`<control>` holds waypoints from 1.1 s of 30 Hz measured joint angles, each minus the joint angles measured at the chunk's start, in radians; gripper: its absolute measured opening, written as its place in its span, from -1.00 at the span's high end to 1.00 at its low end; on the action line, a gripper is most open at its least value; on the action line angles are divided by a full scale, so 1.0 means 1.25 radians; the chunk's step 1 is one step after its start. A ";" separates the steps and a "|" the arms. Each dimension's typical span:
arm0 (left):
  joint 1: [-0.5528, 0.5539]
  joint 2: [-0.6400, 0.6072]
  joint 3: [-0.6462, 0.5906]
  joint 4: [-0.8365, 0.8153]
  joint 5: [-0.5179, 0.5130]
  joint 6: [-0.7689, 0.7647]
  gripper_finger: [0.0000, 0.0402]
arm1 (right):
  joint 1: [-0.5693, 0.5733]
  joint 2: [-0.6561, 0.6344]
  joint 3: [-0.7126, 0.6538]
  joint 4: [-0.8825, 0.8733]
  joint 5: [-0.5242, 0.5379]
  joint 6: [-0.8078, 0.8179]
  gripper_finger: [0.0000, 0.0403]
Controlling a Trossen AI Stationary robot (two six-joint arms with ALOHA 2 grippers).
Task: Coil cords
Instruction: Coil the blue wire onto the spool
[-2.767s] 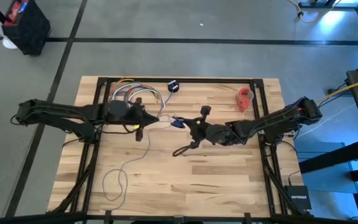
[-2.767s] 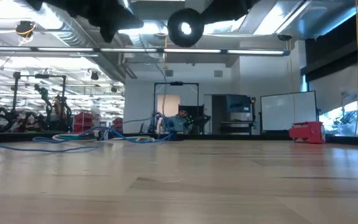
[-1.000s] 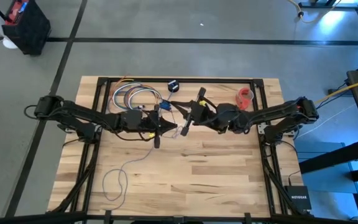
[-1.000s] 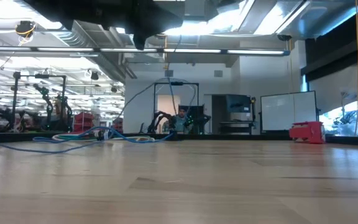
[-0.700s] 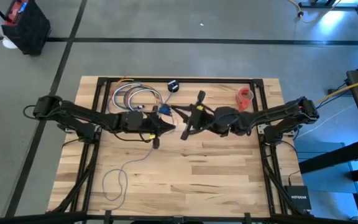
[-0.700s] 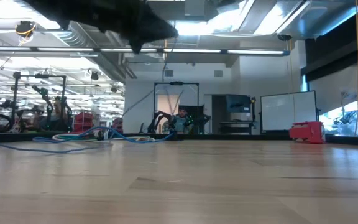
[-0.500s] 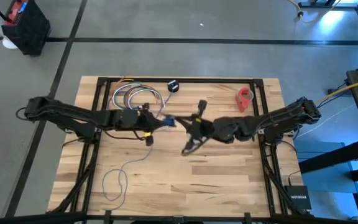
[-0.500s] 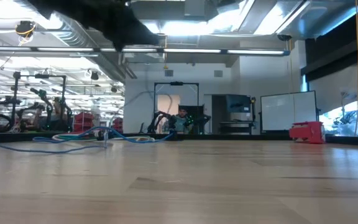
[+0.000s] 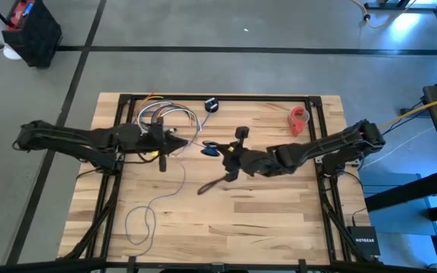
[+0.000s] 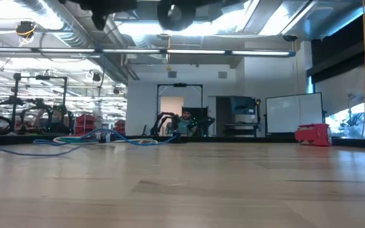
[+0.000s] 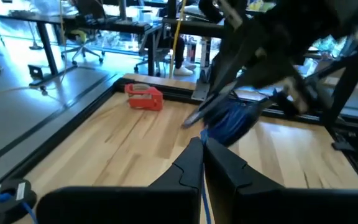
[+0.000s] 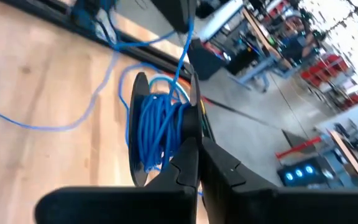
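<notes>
Looking through the right wrist view, you see the right gripper [image 12: 199, 146] clamped on the cord's [image 12: 157, 127] blue coil; overhead, slack lies on the wooden table [image 9: 279, 220]. The left gripper [image 11: 202, 149] pinches the cord.

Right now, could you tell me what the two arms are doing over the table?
They are winding a thin blue cord into a coil. The right hand is shut on the wound bundle, held above the middle of the wooden table. The left hand is shut on the cord a little way off, feeding it. A long loose tail still lies looped on the table near the front left. A bundle of coloured wires and a red tape roll sit untouched at the back.
</notes>
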 joint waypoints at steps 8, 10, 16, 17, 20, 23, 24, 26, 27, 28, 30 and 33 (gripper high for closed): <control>-0.020 0.091 0.001 0.116 0.001 -0.012 0.97 | -0.061 0.070 -0.001 0.081 0.004 0.006 0.95; -0.026 0.122 0.001 0.150 0.001 -0.012 0.97 | -0.070 0.081 -0.002 0.112 0.002 0.006 0.95; -0.039 0.210 0.001 0.239 0.001 -0.024 0.97 | -0.078 0.084 -0.002 0.183 -0.003 0.017 0.95; -0.041 0.224 0.001 0.256 0.000 -0.024 0.97 | -0.077 0.084 -0.002 0.195 -0.004 0.017 0.95; -0.043 0.256 0.002 0.305 -0.002 -0.024 0.97 | -0.076 0.084 -0.003 0.232 -0.016 0.015 0.95; -0.043 0.282 0.002 0.339 -0.006 -0.024 0.97 | -0.077 0.085 -0.004 0.263 -0.020 0.014 0.95; -0.043 0.287 0.002 0.345 -0.007 -0.024 0.97 | -0.077 0.085 -0.004 0.274 -0.018 0.012 0.95; -0.043 0.292 0.002 0.350 -0.009 -0.020 0.97 | -0.077 0.085 -0.005 0.298 -0.018 0.011 0.95; -0.043 0.291 0.003 0.350 -0.009 -0.015 0.97 | -0.077 0.084 -0.005 0.305 -0.018 0.011 0.95; -0.043 0.291 0.003 0.350 -0.012 -0.006 0.97 | -0.077 0.083 -0.005 0.312 -0.019 0.011 0.95; -0.044 0.291 0.004 0.348 -0.028 0.006 0.97 | -0.077 0.080 -0.003 0.312 -0.021 0.011 0.95; -0.043 0.290 0.004 0.345 -0.042 0.012 0.97 | -0.077 0.073 0.012 0.310 -0.018 0.014 0.95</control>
